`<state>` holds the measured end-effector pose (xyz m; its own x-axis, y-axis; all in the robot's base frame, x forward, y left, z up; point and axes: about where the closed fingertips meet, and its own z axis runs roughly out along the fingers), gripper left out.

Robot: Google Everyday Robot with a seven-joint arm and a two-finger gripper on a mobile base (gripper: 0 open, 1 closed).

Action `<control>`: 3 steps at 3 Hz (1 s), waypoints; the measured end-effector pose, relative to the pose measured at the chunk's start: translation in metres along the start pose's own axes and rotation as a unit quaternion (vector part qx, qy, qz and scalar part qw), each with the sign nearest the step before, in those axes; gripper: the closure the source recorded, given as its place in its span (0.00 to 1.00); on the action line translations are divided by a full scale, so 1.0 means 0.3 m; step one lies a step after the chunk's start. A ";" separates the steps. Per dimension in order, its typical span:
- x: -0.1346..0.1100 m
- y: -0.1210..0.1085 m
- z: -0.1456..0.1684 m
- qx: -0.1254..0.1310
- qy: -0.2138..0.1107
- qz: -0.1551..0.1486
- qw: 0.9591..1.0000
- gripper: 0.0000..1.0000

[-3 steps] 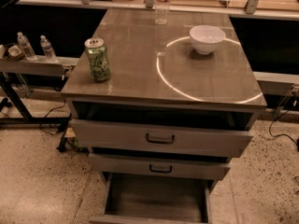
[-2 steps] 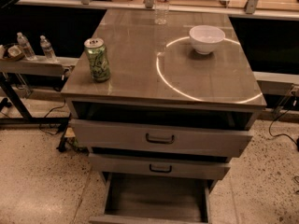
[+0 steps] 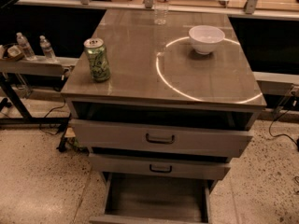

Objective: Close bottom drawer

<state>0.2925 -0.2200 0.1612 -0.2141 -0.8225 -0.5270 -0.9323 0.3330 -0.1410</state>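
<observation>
No change against the frame 1.0 s ago: can, bowl and all 3 drawers sit where they were. The gripper is outside the frame, so I cannot tell whether its fingers are apart or together.

Upper left: 2 small water bottles (image 3: 24, 45) stand near each other on a low side shelf (image 3: 37, 65), with dark cables on the speckled floor (image 3: 32, 181) below.

Left part of the cabinet top (image 3: 135, 45): 1 green can (image 3: 97, 59), upright, near the left edge.

Centre, lower half: 3 grey drawers, stacked.
- Top drawer (image 3: 117, 133): pulled out partway, with a dark gap above its front and a dark handle in the middle.
- Middle drawer (image 3: 121, 164): out slightly less, with a dark handle.
- Bottom drawer (image 3: 156, 197): bottom centre of the frame, pulled far out. The long plain tray is exposed, and the front panel is cut by the lower frame edge.

Top centre: 1 clear bottle (image 3: 161, 6) stands at the far edge of the cabinet top.

Right of centre: 1 white bowl (image 3: 206, 38), upright, sits on the far arc of a bright ring of light (image 3: 159, 73) on the top. It is well apart from the can.

Far right: a dark cable (image 3: 279, 118) hangs to the floor beside the cabinet.
</observation>
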 end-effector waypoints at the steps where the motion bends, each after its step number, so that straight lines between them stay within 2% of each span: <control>1: 0.024 -0.019 0.052 0.012 -0.018 0.001 1.000 1.00; 2: 0.032 -0.057 0.104 0.026 -0.038 0.003 0.999 1.00; 3: -0.016 -0.105 0.188 0.036 -0.076 -0.006 0.996 1.00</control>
<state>0.3394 -0.2005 0.1209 -0.1514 -0.7495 -0.6444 -0.9098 0.3605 -0.2056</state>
